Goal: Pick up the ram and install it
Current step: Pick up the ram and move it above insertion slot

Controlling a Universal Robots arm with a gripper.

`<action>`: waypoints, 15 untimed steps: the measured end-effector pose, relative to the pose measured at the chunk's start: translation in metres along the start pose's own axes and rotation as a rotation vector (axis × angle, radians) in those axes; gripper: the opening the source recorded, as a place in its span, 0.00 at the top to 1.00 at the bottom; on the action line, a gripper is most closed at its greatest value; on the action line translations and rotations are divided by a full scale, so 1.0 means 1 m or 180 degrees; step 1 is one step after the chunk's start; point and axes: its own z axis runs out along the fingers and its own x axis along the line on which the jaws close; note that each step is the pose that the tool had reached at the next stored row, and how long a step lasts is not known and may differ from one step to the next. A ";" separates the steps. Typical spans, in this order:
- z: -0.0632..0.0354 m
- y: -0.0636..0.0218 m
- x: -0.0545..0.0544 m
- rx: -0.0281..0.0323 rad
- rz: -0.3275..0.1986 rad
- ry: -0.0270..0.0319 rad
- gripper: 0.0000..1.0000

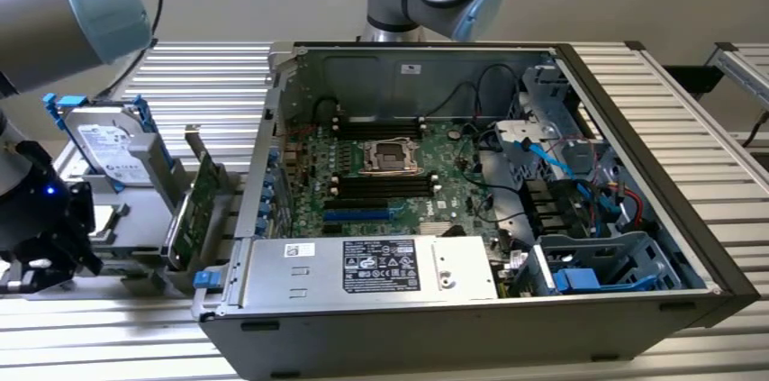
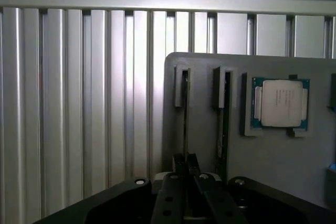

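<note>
In the exterior view, a boxy metal computer case (image 1: 625,111) lies open on the ribbed aluminium desk (image 1: 204,75), its green motherboard (image 1: 360,174) facing up. At that view's left, the arm (image 1: 49,12) hangs beside a silver hard drive (image 1: 108,142) and a green expansion card (image 1: 198,210).

In the wrist view, the black jaws are drawn nearly together, pinching the thin ram (image 2: 185,114). The ram stands edge-on in a slot of a smooth grey holder (image 2: 273,156). A square, metal-lidded processor (image 2: 278,102) lies flat on that holder.
</note>
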 end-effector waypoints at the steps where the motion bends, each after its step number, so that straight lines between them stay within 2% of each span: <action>1: -0.0045 0.0002 0.000 0.0000 0.0000 0.0000 0.87; 10: -0.0456 0.0000 -0.002 -0.0001 -0.0002 0.0001 0.87; 15: -0.0691 -0.0139 -0.003 -0.0014 -0.0004 0.0000 0.87</action>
